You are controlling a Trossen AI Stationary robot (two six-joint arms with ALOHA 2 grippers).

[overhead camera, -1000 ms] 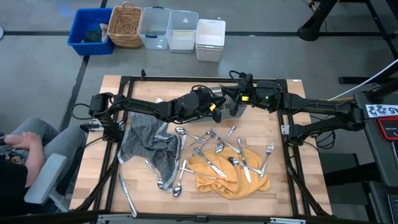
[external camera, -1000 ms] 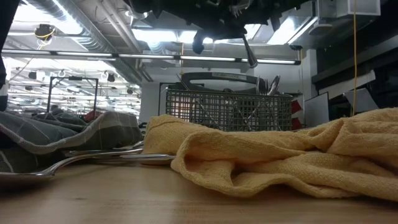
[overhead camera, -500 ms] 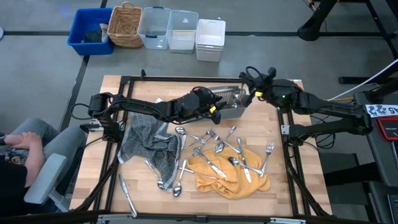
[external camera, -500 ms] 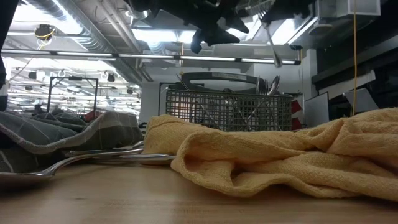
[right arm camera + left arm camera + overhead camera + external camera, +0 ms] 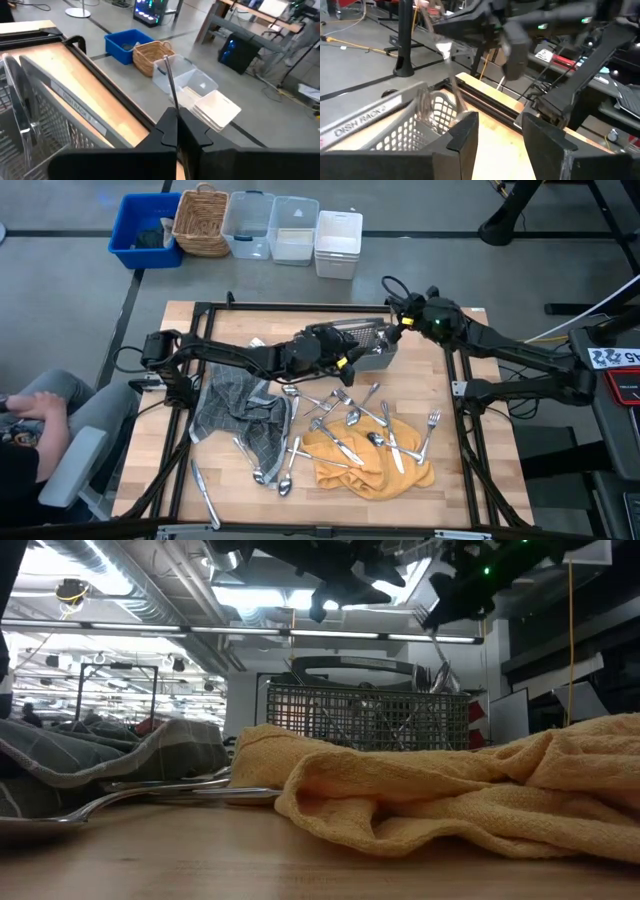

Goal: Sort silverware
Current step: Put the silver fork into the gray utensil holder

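A grey wire-mesh caddy [image 5: 368, 345] was seen at the far middle of the pale wooden table [image 5: 470, 490], its lattice wall marked "DISH RACK" in the wrist views, with several slim metal handles upright inside it. The left gripper [image 5: 345, 360] was positioned at the caddy's near left side, its two flat dark fingers [image 5: 465, 137] partly open with nothing between them. The right gripper [image 5: 405, 323] was held above the caddy's right end, its fingers pressed together on a thin straight piece of silverware [image 5: 170, 85], the kind of which could not be told.

The loose silverware [image 5: 345, 425], shiny and slender, was scattered near the table's centre: forks, spoons and knives, too overlapped for a sure count. Some lay on a crumpled yellow terry cloth [image 5: 385, 465], others beside one rumpled grey checked cloth [image 5: 235, 405]. One knife [image 5: 204, 495] lay alone at the near left.
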